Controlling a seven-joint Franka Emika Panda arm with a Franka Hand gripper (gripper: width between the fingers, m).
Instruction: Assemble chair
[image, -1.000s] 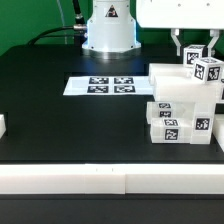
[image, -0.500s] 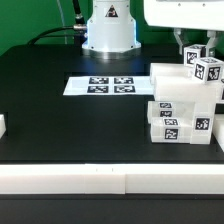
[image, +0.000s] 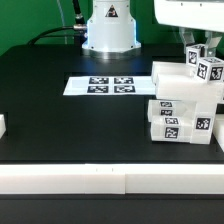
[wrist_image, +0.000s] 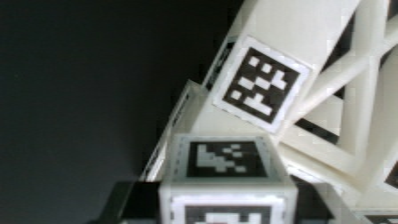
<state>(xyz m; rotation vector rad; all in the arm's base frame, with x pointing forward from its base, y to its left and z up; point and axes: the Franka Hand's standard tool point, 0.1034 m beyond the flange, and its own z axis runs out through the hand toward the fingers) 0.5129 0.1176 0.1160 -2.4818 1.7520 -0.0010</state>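
Hand (image: 200, 44) now farther toward the exterior view's right, clamped on a small tagged cube on top of the chair.

Gripper (image: 201, 42) fingertips hidden behind the chair (image: 185, 105) top cubes; grip contact not visible. Arm cut off by the exterior view's top edge. Small white block (image: 2, 126) cropped at its left edge. Wrist view: chair (wrist_image: 267, 110) cropped, lowest tag (wrist_image: 217, 214) cut off, blurred.

The chair (image: 185, 105) parts look like matt white plastic, smooth, with paper-like black-and-white tags. The desk (image: 60, 120) is matt black, the marker board (image: 105, 86) thin flat white. The robot base (image: 108, 28) is glossy white.
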